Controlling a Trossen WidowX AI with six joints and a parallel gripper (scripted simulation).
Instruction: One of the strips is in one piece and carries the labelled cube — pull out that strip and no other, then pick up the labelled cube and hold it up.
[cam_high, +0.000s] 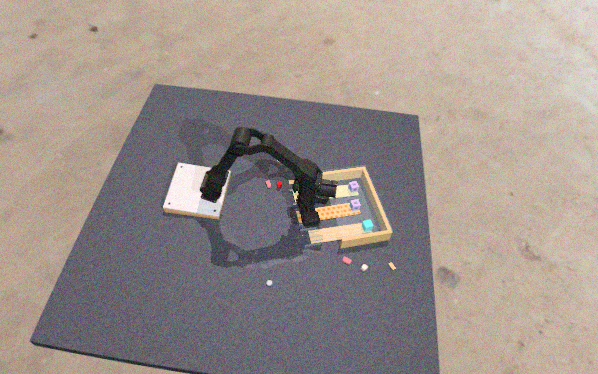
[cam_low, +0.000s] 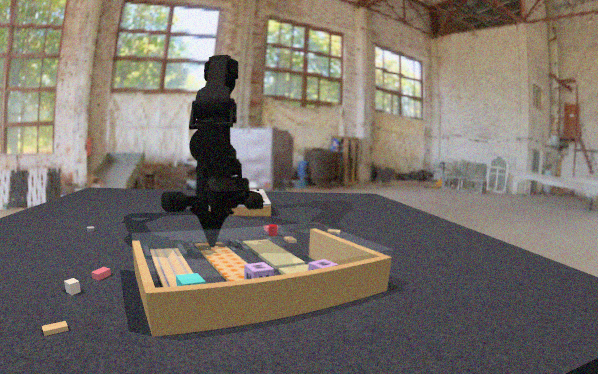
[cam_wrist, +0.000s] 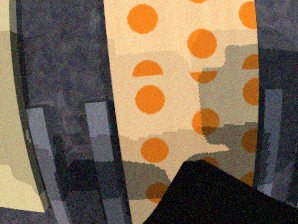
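My gripper is shut and empty, its tip low over the near part of the orange-dotted strip; whether it touches is unclear. Its tip is hidden in the top view. A purple cube sits at that strip's far end. In the wrist view, some dots are cut along a line. A striped strip bears a teal cube. The olive strip shows a break near another purple cube. Cube labels are unreadable.
A wooden tray walls the strips, with a see-through cover over their far parts. Outside lie a pink block, a white cube, a tan block and a red cube.
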